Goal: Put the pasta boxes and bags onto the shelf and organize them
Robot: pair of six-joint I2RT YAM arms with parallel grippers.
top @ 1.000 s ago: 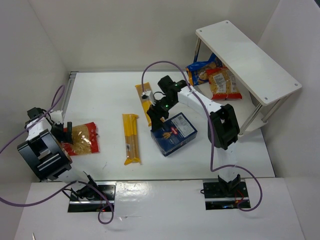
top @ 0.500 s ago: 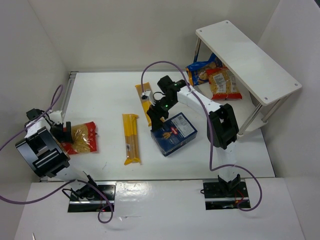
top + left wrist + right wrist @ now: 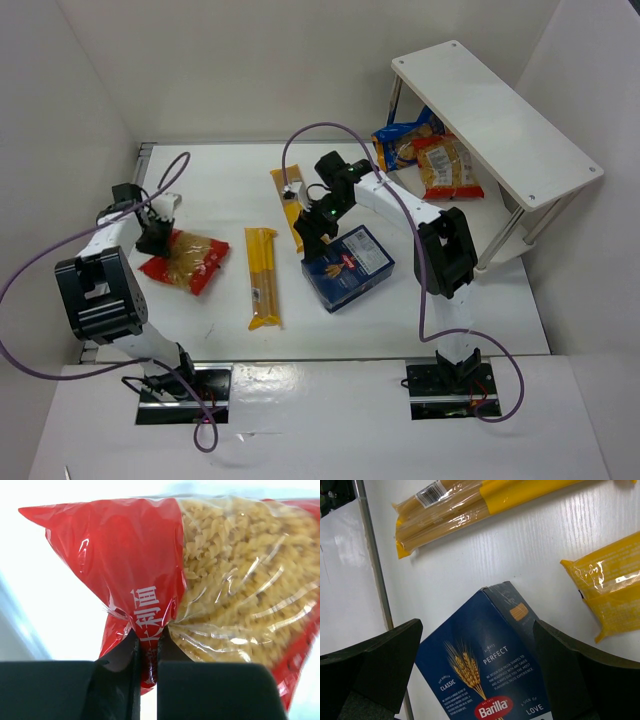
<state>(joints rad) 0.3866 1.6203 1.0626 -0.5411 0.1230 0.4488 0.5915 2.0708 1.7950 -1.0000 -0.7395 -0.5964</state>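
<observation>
My left gripper (image 3: pixel 156 233) is shut on the red edge of a clear bag of short yellow pasta (image 3: pixel 187 259). The left wrist view shows the jaws pinching that red film (image 3: pixel 148 645) with the bag (image 3: pixel 235 575) spreading out beyond them. My right gripper (image 3: pixel 318 242) is open and straddles the upper end of the dark blue pasta box (image 3: pixel 350 266). In the right wrist view the box (image 3: pixel 490 675) lies between the two fingers (image 3: pixel 385 660). The white shelf (image 3: pixel 490 115) stands at the back right, with nothing on its top board.
Two long yellow spaghetti packets lie mid-table, one (image 3: pixel 263 277) between the arms and one (image 3: pixel 287 205) behind the right gripper. A blue-edged bag (image 3: pixel 404 140) and a red-edged bag (image 3: pixel 447 166) lie under the shelf. White walls enclose the table.
My left gripper went from open to shut on the bag's red edge and swung back and rightward, turning and shifting the bag with it. The right arm and the box have not moved.
</observation>
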